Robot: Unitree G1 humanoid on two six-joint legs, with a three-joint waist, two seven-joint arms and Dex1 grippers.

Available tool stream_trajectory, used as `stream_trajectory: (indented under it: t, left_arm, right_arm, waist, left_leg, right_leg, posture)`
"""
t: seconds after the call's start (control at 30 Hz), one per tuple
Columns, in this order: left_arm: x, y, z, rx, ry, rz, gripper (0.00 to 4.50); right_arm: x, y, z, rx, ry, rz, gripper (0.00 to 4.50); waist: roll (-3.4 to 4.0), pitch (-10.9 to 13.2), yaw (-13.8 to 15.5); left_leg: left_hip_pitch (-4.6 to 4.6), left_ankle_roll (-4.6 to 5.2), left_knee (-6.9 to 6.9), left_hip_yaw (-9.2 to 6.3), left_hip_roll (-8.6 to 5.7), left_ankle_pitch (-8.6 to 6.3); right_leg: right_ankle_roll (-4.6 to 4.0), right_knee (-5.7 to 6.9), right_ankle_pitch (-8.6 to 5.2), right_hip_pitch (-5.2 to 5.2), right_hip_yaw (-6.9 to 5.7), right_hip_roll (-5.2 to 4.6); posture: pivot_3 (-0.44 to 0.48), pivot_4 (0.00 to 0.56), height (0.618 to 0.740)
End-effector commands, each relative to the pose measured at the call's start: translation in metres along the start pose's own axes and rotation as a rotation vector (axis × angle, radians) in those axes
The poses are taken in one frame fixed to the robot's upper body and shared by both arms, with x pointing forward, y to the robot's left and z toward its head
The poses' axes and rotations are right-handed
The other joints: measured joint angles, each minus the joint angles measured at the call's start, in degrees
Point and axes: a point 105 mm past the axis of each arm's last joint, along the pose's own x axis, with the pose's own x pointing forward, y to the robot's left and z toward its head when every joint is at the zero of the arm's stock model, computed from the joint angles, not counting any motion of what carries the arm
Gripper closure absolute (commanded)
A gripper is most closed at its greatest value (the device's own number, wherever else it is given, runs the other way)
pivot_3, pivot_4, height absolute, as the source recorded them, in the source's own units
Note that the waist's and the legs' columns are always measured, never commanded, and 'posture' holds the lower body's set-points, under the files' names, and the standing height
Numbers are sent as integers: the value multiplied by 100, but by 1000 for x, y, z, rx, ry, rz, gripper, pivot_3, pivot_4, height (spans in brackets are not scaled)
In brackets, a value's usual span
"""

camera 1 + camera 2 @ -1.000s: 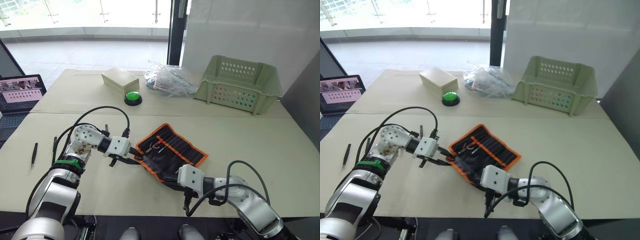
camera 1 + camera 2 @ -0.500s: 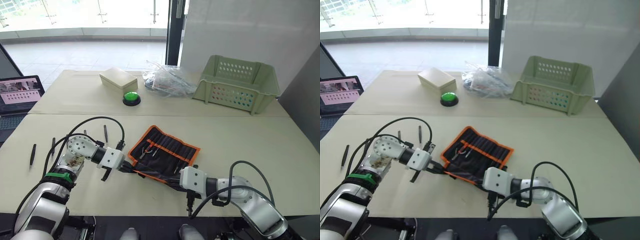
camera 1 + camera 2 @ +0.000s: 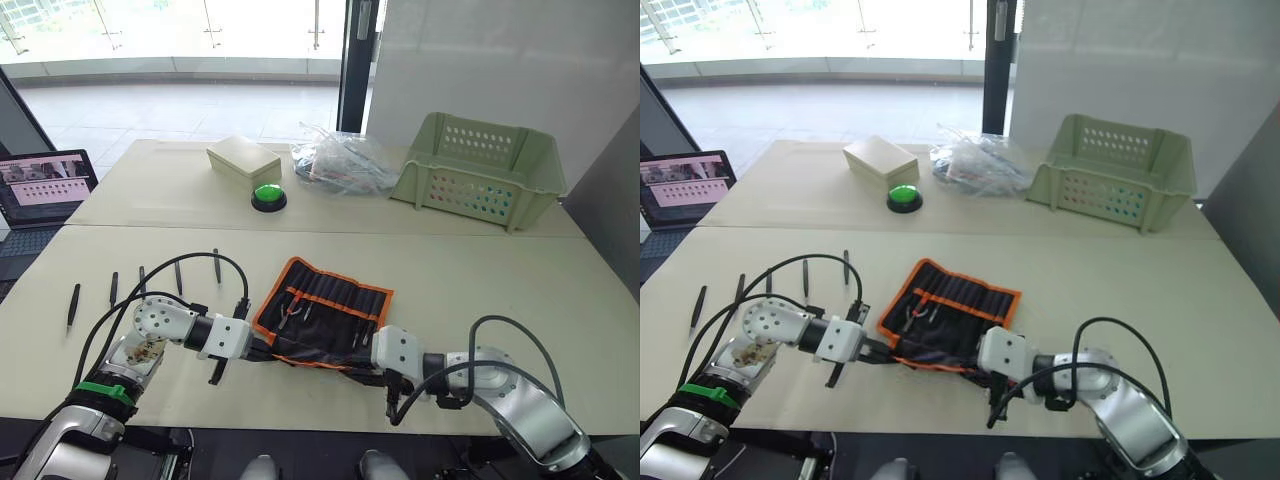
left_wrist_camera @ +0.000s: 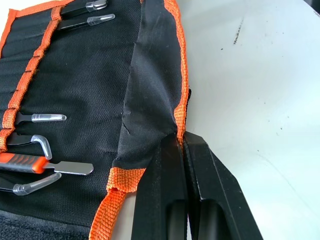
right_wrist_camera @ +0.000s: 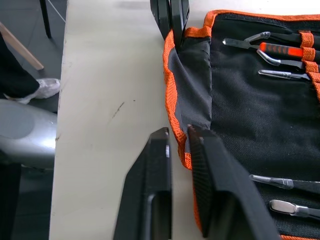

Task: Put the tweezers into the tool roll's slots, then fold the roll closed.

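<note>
The tool roll (image 3: 320, 322) lies open on the near half of the table (image 3: 520, 290), its slots (image 4: 30, 75) holding a few metal tools. Five black tweezers (image 3: 145, 282) lie loose on the table, well apart from the roll on its left side — none is in a slot yet.

The left gripper (image 4: 181, 145) is clamped on the roll's orange-trimmed near edge at its left corner. The right gripper (image 5: 179, 145) sits at the same edge toward the right, fingers a little apart with the trim between them — not yet pinching, as far as I can judge.

The risk: if the grippers lift or fold this edge now, the roll closes without the tweezers. An uneven pull — one side gripped, the other loose — could also skew the fabric and spill the tools already seated.
</note>
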Motion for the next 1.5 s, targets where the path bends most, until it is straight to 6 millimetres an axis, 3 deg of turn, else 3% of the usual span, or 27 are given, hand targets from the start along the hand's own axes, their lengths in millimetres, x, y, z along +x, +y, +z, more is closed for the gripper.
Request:
stream_trajectory:
  t: [0.03, 0.13, 0.27, 0.37, 0.4, 0.5, 0.67, 0.77, 0.87, 1.13, 1.3, 1.37, 1.5]
  left_arm:
    - [-15, 12, -15, 43, 87, 43, 4500]
    - [-24, 21, -21, 93, 113, 60, 4500]
    - [-31, 27, -26, 143, 138, 60, 4500]
    - [-35, 32, -28, 195, 155, 61, 4500]
    - [-35, 35, -28, 221, 161, 65, 4500]
    - [-35, 39, -28, 253, 165, 72, 4500]
    - [-35, 44, -27, 262, 158, 89, 4500]
    - [-35, 44, -28, 264, 158, 89, 4500]
    - [-36, 46, -27, 256, 155, 97, 4500]
    - [-42, 50, -27, 195, 135, 150, 4500]
    - [-53, 51, -24, 59, 68, 200, 2956]
    - [-64, 49, -26, -70, 51, 229, 2312]
    - [-77, 45, -4, -293, -104, 279, 955]
  right_arm:
    - [-2, -3, 19, -23, -66, -3, 2270]
    - [3, 1, 27, 6, -103, 20, 1281]
    - [10, -3, 51, 101, -243, 17, 1281]
    - [23, -16, 53, 106, -269, -22, 1281]
    - [31, -23, 54, 118, -289, -52, 1800]
    - [48, -29, 51, 145, -309, -82, 2753]
    - [64, -24, 31, 130, -263, -83, 4438]
    - [73, -21, 16, 171, -215, -89, 4438]
    - [79, -17, -11, 203, -93, -101, 4438]
    - [86, -14, -30, 240, -21, -98, 4438]
    - [89, -14, -31, 243, -8, -92, 4500]
    - [88, -15, -34, 242, 2, -89, 4500]
    - [88, -14, -37, 238, 17, -72, 4500]
  waist:
    - [0, 0, -3]
    - [0, 0, -17]
    - [0, 0, -67]
    - [-1, 0, -63]
    - [0, 0, -57]
    - [0, 0, -55]
    - [0, 0, -35]
    - [0, 0, -43]
    - [0, -1, -46]
    - [1, -1, -57]
    - [1, -1, -124]
    - [1, -1, -175]
    - [1, -1, -199]
  left_leg:
    - [1, 0, 0, 0, 1, 0]
    - [3, 1, 0, -1, 1, 1]
    - [0, 1, 0, -2, 2, 1]
    - [4, 1, 0, -2, 1, 1]
    - [4, 1, 0, -3, 1, 1]
    - [3, 1, 0, -3, 0, 1]
    - [-3, 1, 1, -4, -3, 1]
    - [-1, 1, 2, -4, -3, 1]
    - [3, 1, 2, -4, -2, 1]
    - [9, 1, 2, -4, -2, 1]
    - [14, 1, 2, -5, 0, 1]
    - [16, 1, 2, -5, 0, 1]
    - [18, 1, 2, -8, 3, 1]
  right_leg:
    - [0, 0, 0, -1, -2, 1]
    - [0, 3, 0, 0, -3, 2]
    - [0, 14, 0, -8, -2, 5]
    - [-1, 29, 0, -9, -3, 3]
    - [0, 29, 0, -10, -3, 4]
    - [0, 30, 0, -12, -5, 4]
    - [0, 33, 0, -16, -7, -1]
    - [0, 35, 0, -16, -7, -1]
    - [0, 40, 0, -16, -7, 0]
    - [0, 41, 0, -12, -7, 1]
    - [0, 52, 0, -12, -8, 3]
    - [0, 55, 0, -12, -8, 3]
    - [-1, 68, -5, -15, -10, 4]
  posture:
    - [0, 150, 713]
    - [0, 150, 713]
    - [0, 150, 713]
    - [0, 150, 713]
    - [0, 150, 713]
    - [0, 150, 713]
    - [0, 150, 713]
    - [0, 150, 713]
    - [0, 150, 713]
    - [0, 150, 713]
    - [0, 150, 713]
    - [0, 150, 713]
    - [0, 150, 713]
